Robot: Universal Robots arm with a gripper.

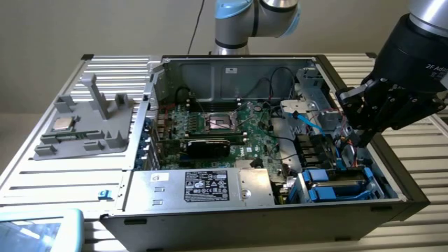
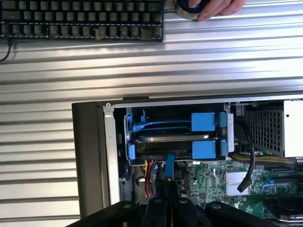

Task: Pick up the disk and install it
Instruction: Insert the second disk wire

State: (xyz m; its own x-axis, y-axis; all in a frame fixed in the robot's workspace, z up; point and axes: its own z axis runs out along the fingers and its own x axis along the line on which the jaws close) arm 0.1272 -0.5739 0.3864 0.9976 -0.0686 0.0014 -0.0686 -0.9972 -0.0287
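Observation:
The disk (image 1: 337,185) lies flat in the drive bay at the near corner of the open computer case (image 1: 133,157), on the exterior view's right, clipped in its bright blue frame. In the wrist view the disk (image 2: 170,137) shows as a silver-grey edge between blue end tabs. My gripper (image 1: 360,140) hangs just above and behind the bay, over the red and blue cables. Its black fingers (image 2: 161,194) are pressed together with nothing between them, their tips close to a blue cable plug (image 2: 169,164) at the disk's edge.
A grey metal box with a black label (image 1: 203,186) fills the case's near side, beside the motherboard (image 1: 217,123). A grey fixture holding a small silver chip (image 1: 64,124) stands on the slatted table at the exterior view's left. A keyboard (image 2: 80,19) and a person's hand (image 2: 218,7) lie in front of the case.

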